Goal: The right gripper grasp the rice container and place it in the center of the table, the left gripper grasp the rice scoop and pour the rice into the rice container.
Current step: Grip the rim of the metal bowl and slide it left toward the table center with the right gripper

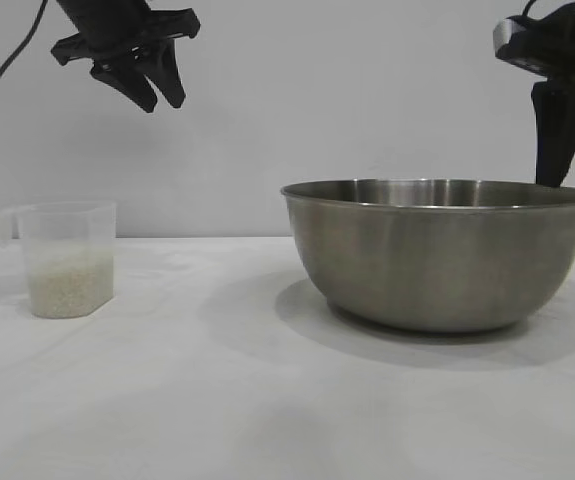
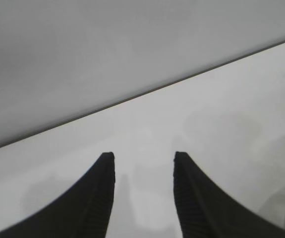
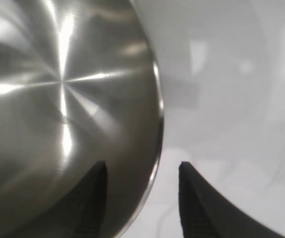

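The rice container [image 1: 439, 250], a large steel bowl, stands on the white table [image 1: 217, 400] at the right. My right gripper [image 1: 570, 175] is open and straddles its far right rim: in the right wrist view one finger is over the bowl's inside [image 3: 58, 99], the other outside the rim, and the gripper [image 3: 141, 171] is not clamped. The rice scoop [image 1: 65, 258], a translucent cup with rice [image 1: 69, 285] in its lower part, stands at the left. My left gripper [image 1: 157, 95] is open and empty, high above and to the right of the scoop; in its own view the gripper [image 2: 143, 157] sees only table, wall and a bit of the bowl.
A pale grey wall [image 1: 287, 110] runs behind the table. The table between the scoop and the bowl holds nothing. The bowl's shadow falls on the table to its left.
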